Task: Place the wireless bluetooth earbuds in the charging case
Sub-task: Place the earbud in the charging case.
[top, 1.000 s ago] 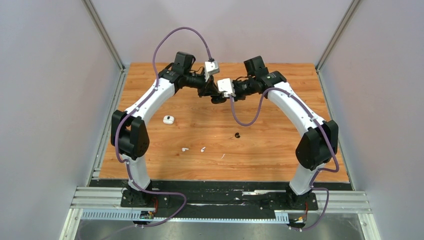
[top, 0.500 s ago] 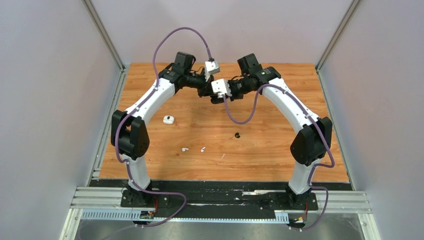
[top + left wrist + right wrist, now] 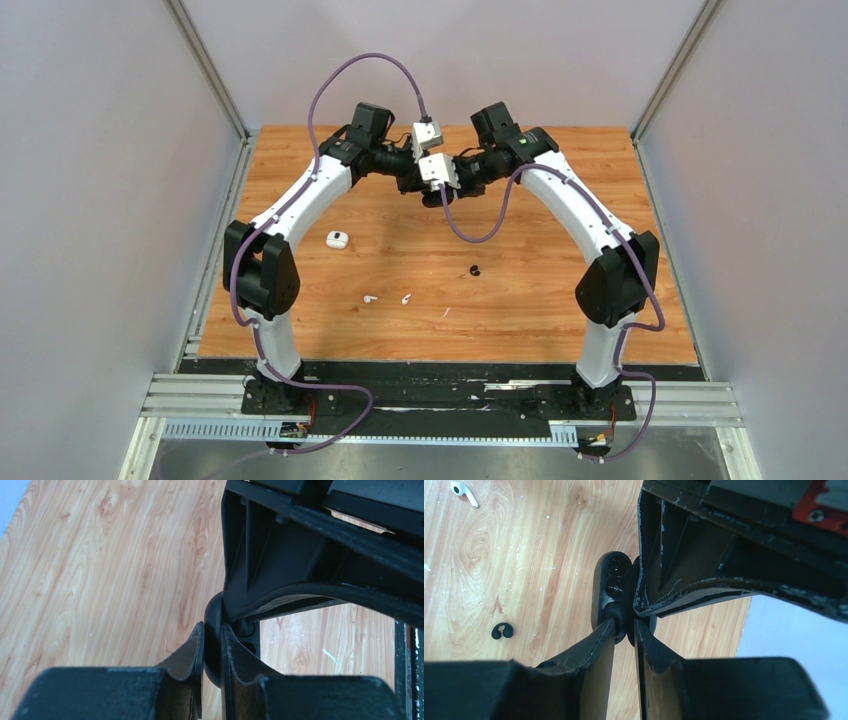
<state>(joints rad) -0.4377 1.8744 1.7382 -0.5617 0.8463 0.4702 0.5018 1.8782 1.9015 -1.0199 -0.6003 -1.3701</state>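
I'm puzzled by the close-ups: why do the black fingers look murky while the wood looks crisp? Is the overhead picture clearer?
Left wrist view: the left gripper sits close to the lens, dark and soft-edged, while the table grain is sharp. Right wrist view: the right gripper is murky, yet the black case and white earbud are crisp. Top external view: evenly lit, sharp, faint shadows, no glare.

One high overview, two close wrist views.
The top camera looks down from above and behind the arm bases over the light wood-grain counter [image 3: 520,300]. The left wrist camera peers along the left arm's black fingers [image 3: 186,655], the right along the right arm's black fingers [image 3: 596,652], each at a slant, well above the counter; both share the small black oval plastic case [image 3: 610,582] gripped between them.
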